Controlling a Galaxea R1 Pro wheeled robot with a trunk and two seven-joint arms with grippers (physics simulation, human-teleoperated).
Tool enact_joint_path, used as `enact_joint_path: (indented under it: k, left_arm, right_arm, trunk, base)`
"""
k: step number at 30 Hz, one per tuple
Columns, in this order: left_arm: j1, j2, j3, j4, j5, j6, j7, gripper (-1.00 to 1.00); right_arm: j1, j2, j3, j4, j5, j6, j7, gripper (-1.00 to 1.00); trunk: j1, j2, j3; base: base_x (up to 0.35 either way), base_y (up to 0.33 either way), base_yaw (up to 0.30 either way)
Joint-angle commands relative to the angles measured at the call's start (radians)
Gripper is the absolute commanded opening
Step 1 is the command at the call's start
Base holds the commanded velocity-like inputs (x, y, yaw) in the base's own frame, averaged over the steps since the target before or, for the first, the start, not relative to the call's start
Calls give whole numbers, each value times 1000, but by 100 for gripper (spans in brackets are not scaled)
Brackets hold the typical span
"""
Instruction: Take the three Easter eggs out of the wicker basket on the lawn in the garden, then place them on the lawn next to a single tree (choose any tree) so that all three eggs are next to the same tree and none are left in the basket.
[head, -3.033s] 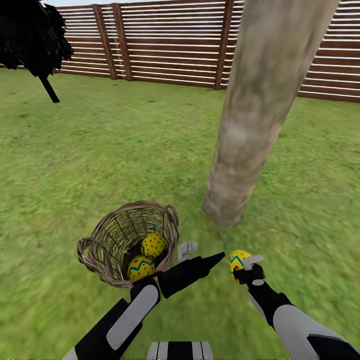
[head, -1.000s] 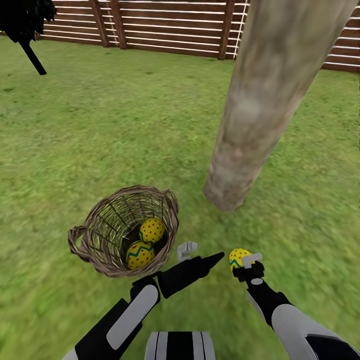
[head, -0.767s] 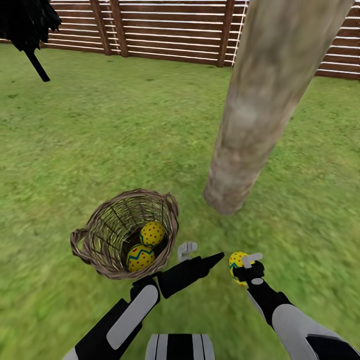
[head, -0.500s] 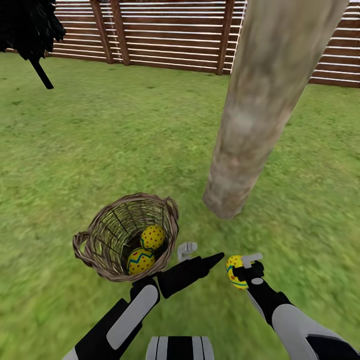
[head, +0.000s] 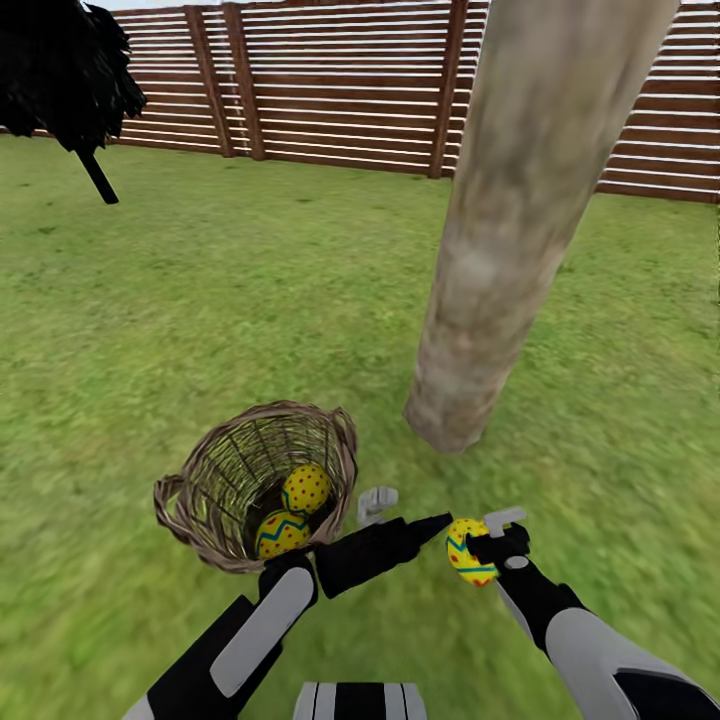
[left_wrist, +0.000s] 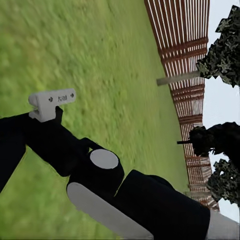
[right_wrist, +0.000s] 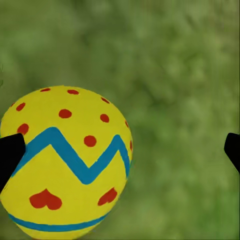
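The wicker basket (head: 258, 485) sits on the lawn (head: 200, 300), tipped slightly, with two Easter eggs (head: 306, 489) touching each other in its bottom. A third egg (head: 470, 551) (yellow, with a blue zigzag band, red dots and hearts) is just beside the right gripper (head: 478, 540); the right wrist view shows its fingers spread wide, the egg against one and well clear of the other. The left gripper (head: 376, 503) hovers beside the basket rim; I cannot tell how wide it stands. The tree (head: 520, 220) rises near the basket, with a wooden fence (head: 340, 90) and a black-leaved tree (head: 65, 75) beyond.
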Motion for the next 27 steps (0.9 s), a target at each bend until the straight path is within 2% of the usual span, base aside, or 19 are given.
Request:
enact_joint_path:
  k: [1, 2, 5, 6, 7, 8, 9, 11, 13, 21, 27]
  left_arm:
    - [0, 4, 4, 0, 5, 7, -1, 100]
    - [0, 8, 12, 0, 5, 8, -1, 100]
    - [-4, 14, 43, 0, 5, 34, 0, 100]
    - [-4, 12, 58, -1, 4, 95, 0, 100]
    - [-5, 11, 95, -6, 3, 154, 0, 100]
    - [-5, 11, 137, -11, 3, 184, 0, 100]
    - [-5, 12, 162, -12, 3, 198, 0, 100]
    - [-5, 10, 170, -14, 3, 204, 0, 100]
    - [-5, 8, 173, -14, 3, 205, 0, 100]
    - [-5, 3, 173, -14, 3, 207, 0, 100]
    - [-5, 5, 174, -14, 5, 207, -1, 100]
  right_arm:
    - [-1, 1, -10, 1, 8, 0, 41, 100]
    - [-1, 1, -12, -1, 7, 11, 91, 100]
    - [-1, -6, -14, -50, 5, 113, 357, 100]
    - [-1, -20, -15, -93, 4, 145, 504, 100]
    - [-1, -47, -16, -130, 3, 180, 656, 100]
    - [-1, -75, -20, -150, -3, 214, 785, 100]
    - [-1, -94, -46, -161, -14, 233, 886, 100]
    - [-1, -101, -93, -166, -18, 239, 930, 100]
    - [-1, -103, -111, -167, -19, 241, 941, 100]
    - [-1, -103, -117, -167, -19, 241, 947, 100]
    - [-1, -103, -117, -167, -19, 241, 947, 100]
  trunk:
    - [-1, 0, 3]
    - [-1, 0, 7]
    - [-2, 1, 19]
    - [-3, 1, 23]
    - [-3, 1, 27]
    - [-4, 2, 30]
    - [-4, 2, 34]
    - [-5, 2, 42]
    - [-6, 3, 50]
    - [-10, 5, 81]
    - [-12, 6, 104]
  base:
    - [0, 0, 0]
    - [0, 0, 0]
    - [0, 0, 0]
    - [0, 0, 0]
    - [0, 0, 0]
    - [0, 0, 0]
    - [0, 0, 0]
    - [0, 0, 0]
    - [0, 0, 0]
    - [-21, 2, 0]
    - [-271, 85, 0]
